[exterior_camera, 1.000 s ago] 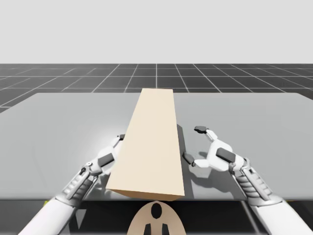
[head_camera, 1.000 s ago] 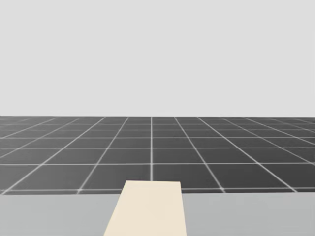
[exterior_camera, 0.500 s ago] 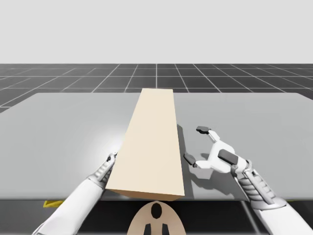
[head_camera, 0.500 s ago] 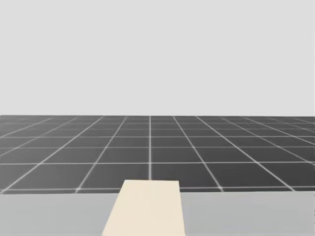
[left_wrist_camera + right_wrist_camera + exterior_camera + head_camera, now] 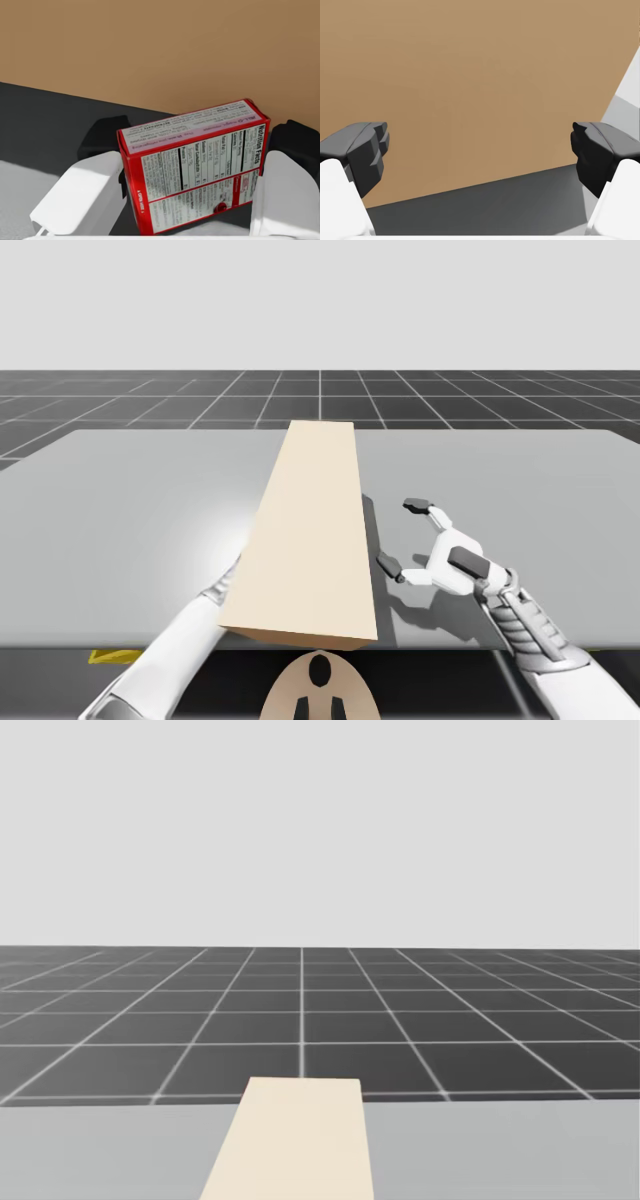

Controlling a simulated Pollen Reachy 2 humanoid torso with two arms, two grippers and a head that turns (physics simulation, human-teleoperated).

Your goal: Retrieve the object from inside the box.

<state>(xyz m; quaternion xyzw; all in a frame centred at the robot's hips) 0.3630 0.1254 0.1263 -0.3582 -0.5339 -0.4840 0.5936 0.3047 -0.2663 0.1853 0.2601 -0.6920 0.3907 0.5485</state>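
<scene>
The fingers of my left gripper are pressing on the red box from 2 sides, so that gripper is holding it. The red box is sitting between them with its long axis running from 1 finger to the other, slightly tilted. The brown inner wall of the tan box is standing just behind it.

In the high view my left arm is reaching in at the tan box's left side, near its near end, and the tan box is covering the hand there. So the red box is lying inside the tan box, close to the worktop's near edge, and my left arm is plainly the nearer arm. I am judging that the coming move is a straight pull back out along the arm's own line. The red box's 2 ends would need to be kept off the rim of the opening.

My right gripper is hovering just beside the tan box's right side, fingers spread wide and holding nothing.

Against 1 second ago, my left gripper has gone from beside the tan box's left side to inside it. The right gripper has barely shifted. My head has turned a little, since the whole head view has shifted.
</scene>
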